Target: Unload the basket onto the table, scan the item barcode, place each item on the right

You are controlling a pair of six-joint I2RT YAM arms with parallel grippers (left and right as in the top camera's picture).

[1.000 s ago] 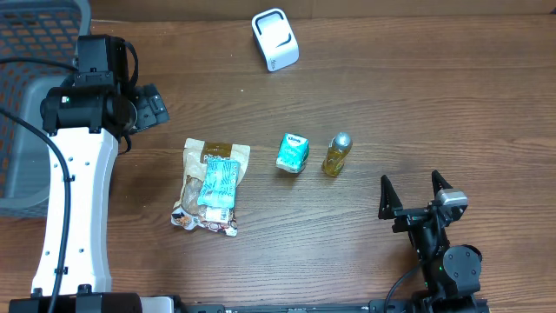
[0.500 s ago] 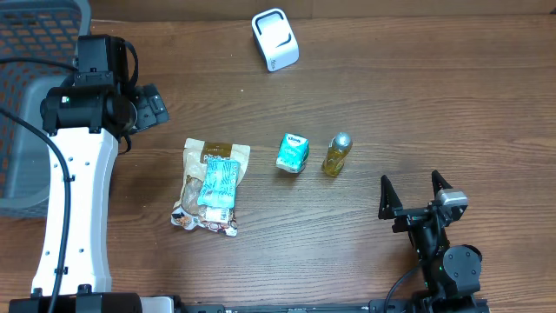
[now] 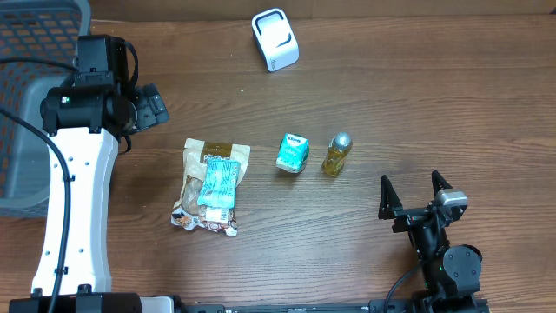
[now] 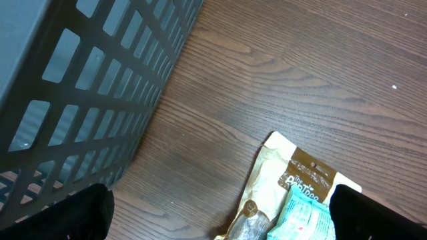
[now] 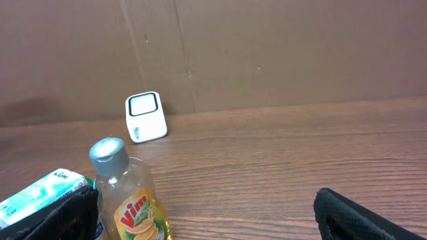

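Ahead of the right gripper (image 3: 411,193), whose jaws are spread wide and empty, stand the bottle (image 5: 127,200) and carton (image 3: 293,153), with the scanner (image 3: 274,39) farther beyond. The left gripper (image 3: 149,106), equally spread and empty, hangs above the snack bag (image 4: 293,200), with the grey basket (image 4: 87,87) beside it. The table (image 3: 417,96) is wood, with a cardboard wall (image 5: 267,47) behind.

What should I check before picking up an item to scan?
1. Left gripper open, empty: ok.
2. Right gripper open, empty: ok.
3. Scanner upright at the far edge, nothing in front of it: ok.
4. Bottle upright, apart from the carton: ok.
5. Bag lying flat, apart from the carton: ok.
6. Barcode located on any item: cannot tell.
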